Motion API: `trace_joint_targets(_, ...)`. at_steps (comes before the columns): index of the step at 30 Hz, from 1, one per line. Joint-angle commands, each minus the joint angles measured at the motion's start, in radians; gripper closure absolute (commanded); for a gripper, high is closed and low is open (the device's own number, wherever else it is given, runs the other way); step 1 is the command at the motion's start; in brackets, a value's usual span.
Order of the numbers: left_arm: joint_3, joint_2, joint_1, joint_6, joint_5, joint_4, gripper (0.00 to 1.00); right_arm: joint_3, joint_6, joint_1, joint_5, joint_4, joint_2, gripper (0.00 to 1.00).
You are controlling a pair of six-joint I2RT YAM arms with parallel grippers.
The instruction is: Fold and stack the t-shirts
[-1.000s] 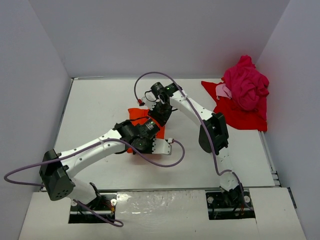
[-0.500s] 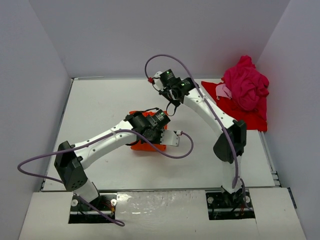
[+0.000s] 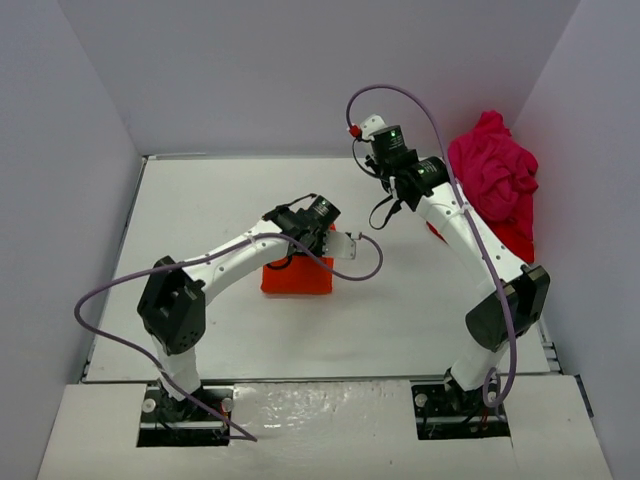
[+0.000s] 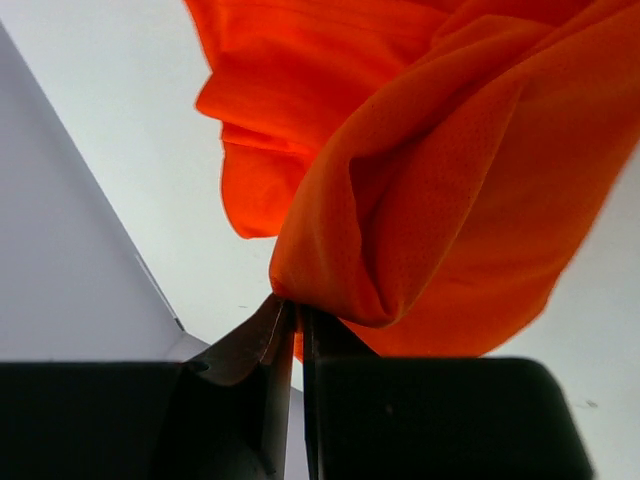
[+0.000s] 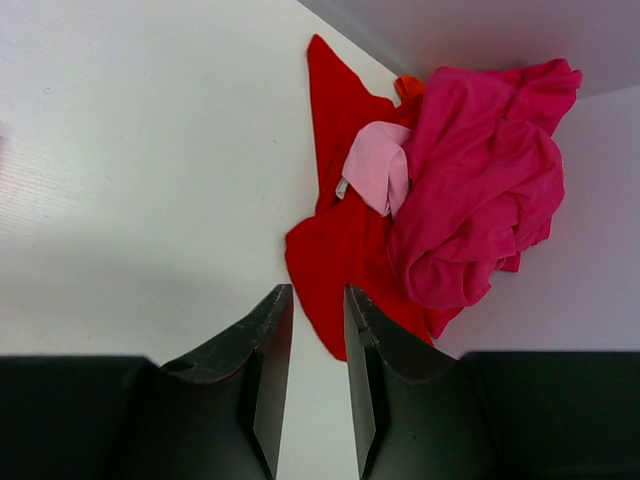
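A bright orange-red t-shirt [image 3: 296, 277] lies as a compact folded block in the middle of the table. My left gripper [image 3: 323, 234] is at its far edge, shut on a bunched fold of the orange cloth [image 4: 430, 200], which drapes over the closed jaws [image 4: 297, 310]. A crumpled magenta-pink t-shirt [image 3: 490, 175] sits on a flat red t-shirt [image 3: 515, 240] in the far right corner. My right gripper [image 3: 388, 200] hangs above the table left of that pile, its jaws [image 5: 315, 292] slightly apart with nothing between them. The red shirt [image 5: 330, 250] and magenta shirt [image 5: 470, 200] lie ahead of it.
Grey walls enclose the white table [image 3: 200, 210] on the left, back and right. A purple cable [image 3: 350, 275] loops from the left arm beside the orange shirt. A pale pink patch [image 5: 375, 165] shows on the red shirt.
The right arm lifted off the orange shirt and swung right toward the corner pile, its jaws narrowing slightly. The left arm carried its held cloth back and right, and the orange shirt now lies more compact.
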Motion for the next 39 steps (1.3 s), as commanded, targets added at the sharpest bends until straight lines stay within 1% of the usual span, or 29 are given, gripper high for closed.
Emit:
trace_joint_targets(1, 0.129, 0.067, 0.058, 0.06, -0.046, 0.153, 1.0, -0.029, 0.006, -0.018, 0.025, 0.063, -0.069, 0.76)
trace_joint_targets(7, 0.274, 0.222, 0.131, 0.064, -0.05, 0.262, 1.0, -0.072, 0.001, -0.032, 0.024, 0.079, -0.085, 0.76)
trace_joint_targets(8, 0.286, 0.245, 0.137, 0.052, -0.054, 0.294, 0.98, -0.081, 0.001, -0.034, 0.021, 0.085, -0.087, 0.76)
trace_joint_targets(9, 0.288, 0.262, 0.141, 0.039, -0.065, 0.346, 0.91, -0.087, -0.001, -0.035, 0.02, 0.09, -0.088, 0.75)
trace_joint_targets(10, 0.291, 0.278, 0.145, 0.021, -0.089, 0.39, 0.69, -0.092, -0.002, -0.036, 0.024, 0.093, -0.088, 0.75)
trace_joint_targets(11, 0.299, 0.293, 0.15, 0.004, -0.109, 0.424, 0.54, -0.097, -0.004, -0.036, 0.027, 0.096, -0.089, 0.75)
trace_joint_targets(12, 0.315, 0.306, 0.155, -0.011, -0.123, 0.447, 0.48, -0.101, -0.008, -0.038, 0.03, 0.1, -0.09, 0.74)
trace_joint_targets(14, 0.335, 0.319, 0.17, -0.052, -0.157, 0.507, 0.31, -0.104, -0.007, -0.04, 0.028, 0.103, -0.088, 0.71)
trace_joint_targets(16, 0.352, 0.32, 0.174, -0.081, -0.198, 0.564, 0.29, -0.102, -0.005, -0.044, 0.028, 0.105, -0.089, 0.69)
trace_joint_targets(18, 0.378, 0.312, 0.193, -0.113, -0.26, 0.652, 0.2, -0.091, 0.0, -0.055, 0.022, 0.105, -0.093, 0.66)
trace_joint_targets(19, 0.38, 0.298, 0.203, -0.116, -0.301, 0.68, 0.2, -0.089, 0.002, -0.058, 0.019, 0.105, -0.096, 0.66)
trace_joint_targets(20, 0.401, 0.283, 0.209, -0.132, -0.29, 0.652, 0.2, -0.085, 0.004, -0.061, 0.009, 0.104, -0.102, 0.66)
trace_joint_targets(24, 0.455, 0.205, 0.249, -0.294, -0.19, 0.45, 0.2, -0.101, -0.001, -0.078, -0.054, 0.095, -0.142, 0.66)
trace_joint_targets(26, 0.438, 0.151, 0.266, -0.376, -0.131, 0.386, 0.19, -0.117, -0.002, -0.093, -0.112, 0.096, -0.16, 0.64)
trace_joint_targets(28, 0.389, 0.096, 0.285, -0.448, -0.101, 0.323, 0.17, -0.144, 0.005, -0.117, -0.158, 0.098, -0.182, 0.64)
trace_joint_targets(30, 0.286, 0.034, 0.303, -0.48, -0.087, 0.308, 0.17, -0.177, 0.021, -0.156, -0.257, 0.1, -0.198, 0.63)
trace_joint_targets(32, 0.138, -0.044, 0.326, -0.503, -0.062, 0.407, 0.17, -0.208, 0.031, -0.175, -0.333, 0.111, -0.209, 0.62)
trace_joint_targets(34, -0.066, -0.153, 0.338, -0.505, -0.034, 0.545, 0.19, -0.243, 0.035, -0.191, -0.373, 0.122, -0.216, 0.61)
trace_joint_targets(36, -0.192, -0.233, 0.347, -0.516, 0.002, 0.605, 0.19, -0.277, 0.041, -0.204, -0.42, 0.14, -0.223, 0.61)
trace_joint_targets(38, -0.305, -0.276, 0.353, -0.548, 0.024, 0.623, 0.19, -0.348, 0.041, -0.219, -0.474, 0.172, -0.222, 0.61)
trace_joint_targets(39, -0.339, -0.295, 0.358, -0.553, 0.036, 0.663, 0.2, -0.36, 0.036, -0.218, -0.483, 0.175, -0.211, 0.6)
